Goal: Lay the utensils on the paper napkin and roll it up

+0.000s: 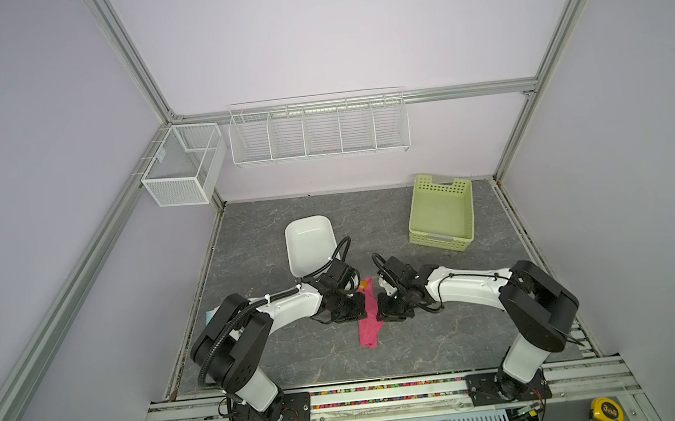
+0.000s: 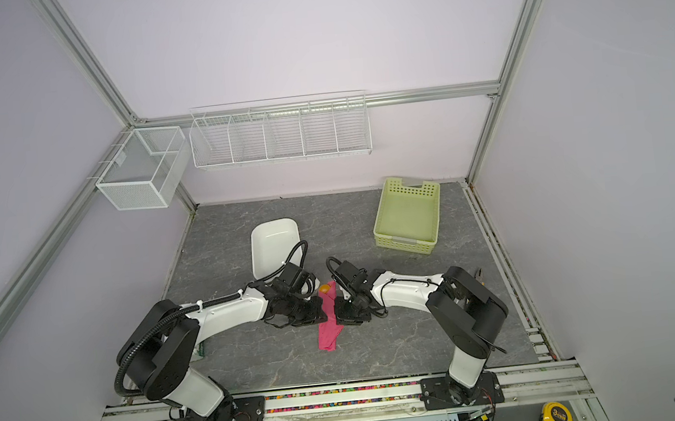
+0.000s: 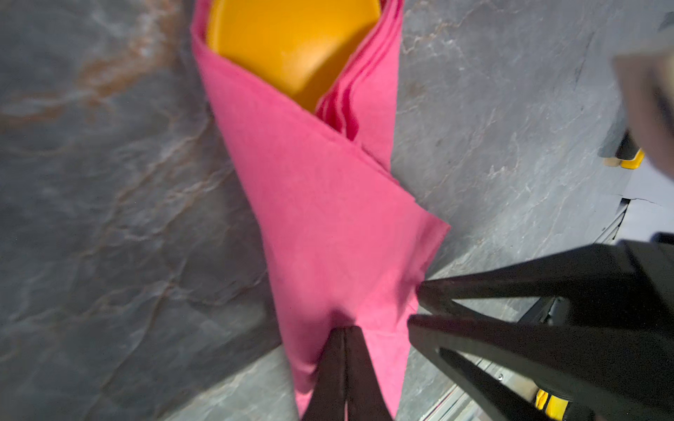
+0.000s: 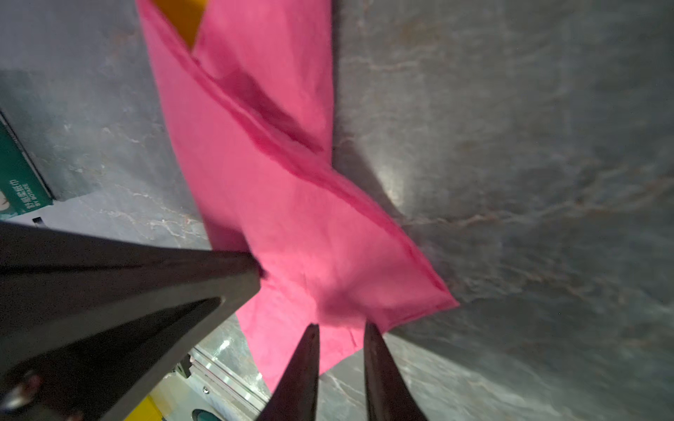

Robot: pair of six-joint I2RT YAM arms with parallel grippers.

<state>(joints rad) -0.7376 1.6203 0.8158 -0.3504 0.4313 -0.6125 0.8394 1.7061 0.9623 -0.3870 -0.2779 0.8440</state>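
Left gripper [image 3: 343, 330]: jaws closed, pinching the paper napkin [image 3: 321, 218]. Napkin lies loosely rolled mid-table between the arms, orange spoon [image 3: 291, 40] poking out the far end. Right gripper [image 4: 341, 326]: narrow gap, tips at the roll's edge. Rolling step, I'd say. Next: tuck the loose flap gently.

Pink paper napkin [image 1: 368, 321] wrapped into a long, loose bundle, lying flat mid-table along the 12-to-6 line. Utensils [image 3: 291, 43] tucked inside, just one rounded orange end peeking out at 12 o'clock.
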